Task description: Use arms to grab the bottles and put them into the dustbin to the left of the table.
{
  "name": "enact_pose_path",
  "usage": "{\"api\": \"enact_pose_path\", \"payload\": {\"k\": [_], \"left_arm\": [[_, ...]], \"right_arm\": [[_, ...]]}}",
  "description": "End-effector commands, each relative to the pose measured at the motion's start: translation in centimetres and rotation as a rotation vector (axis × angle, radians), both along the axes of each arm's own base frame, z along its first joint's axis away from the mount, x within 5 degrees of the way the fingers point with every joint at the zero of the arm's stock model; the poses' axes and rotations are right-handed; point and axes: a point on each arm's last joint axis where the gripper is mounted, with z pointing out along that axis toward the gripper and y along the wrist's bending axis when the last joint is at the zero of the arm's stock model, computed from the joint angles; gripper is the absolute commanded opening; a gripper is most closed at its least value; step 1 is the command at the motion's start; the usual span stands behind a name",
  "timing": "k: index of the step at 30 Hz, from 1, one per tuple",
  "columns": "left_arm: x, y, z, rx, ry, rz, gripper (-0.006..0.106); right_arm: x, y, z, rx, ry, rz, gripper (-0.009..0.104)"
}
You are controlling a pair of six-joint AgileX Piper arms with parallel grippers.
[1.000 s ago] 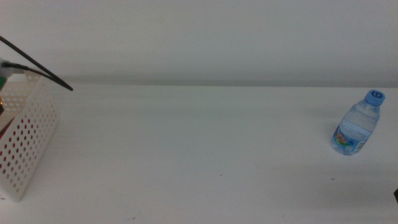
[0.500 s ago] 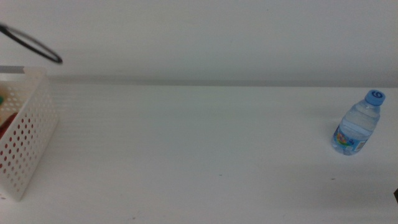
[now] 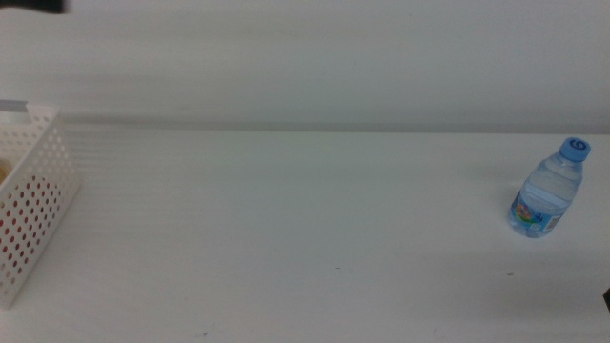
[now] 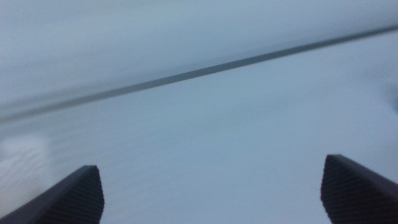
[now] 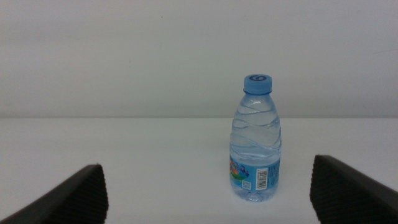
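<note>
A small clear water bottle point(image 3: 547, 191) with a blue cap stands upright at the far right of the white table point(image 3: 305, 229). The right wrist view shows the same bottle point(image 5: 257, 142) ahead of my right gripper point(image 5: 208, 193), whose jaws are wide apart and hold nothing. The white perforated dustbin point(image 3: 29, 205) sits at the table's left edge, with red showing through its holes. My left gripper point(image 4: 214, 193) is open over bare tabletop in its blurred wrist view; in the middle view only a dark bit of the left arm point(image 3: 33, 5) shows at the top left corner.
A pale wall runs behind the table's back edge point(image 3: 305, 129). A dark sliver point(image 3: 606, 298) shows at the right border of the middle view.
The left arm's black cable has risen up and left, almost out of the middle view. The dustbin has shifted slightly left. The bottle has not moved.
</note>
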Motion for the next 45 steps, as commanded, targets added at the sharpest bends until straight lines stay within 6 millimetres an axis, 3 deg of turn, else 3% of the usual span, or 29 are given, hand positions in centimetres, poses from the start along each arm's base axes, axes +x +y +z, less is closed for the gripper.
{"api": "enact_pose_path", "payload": {"k": [1,8,12,21,45], "left_arm": [[-2.8,-3.6,0.3,0.007,0.045,-0.180,0.094],[-8.2,-9.7,-1.0,0.145,-0.005,-0.432,0.094],[-10.2,-11.3,-3.5,0.112,-0.061,-0.478,0.094],[-13.0,-10.0,-7.1,-0.041,-0.229,-0.394,0.094],[-13.6,-9.9,-6.8,-0.103,-0.239,-0.393,0.094]], "right_arm": [[-0.1,-0.1,-1.1,-0.014,-0.008,-0.009,0.086],[-0.1,-0.1,-1.1,-0.014,-0.008,-0.009,0.086],[-0.1,-0.1,-1.1,-0.014,-0.008,-0.009,0.086],[-0.1,-0.1,-1.1,-0.014,-0.008,-0.009,0.086],[-0.1,-0.1,-1.1,-0.014,-0.008,-0.009,0.086]]}}
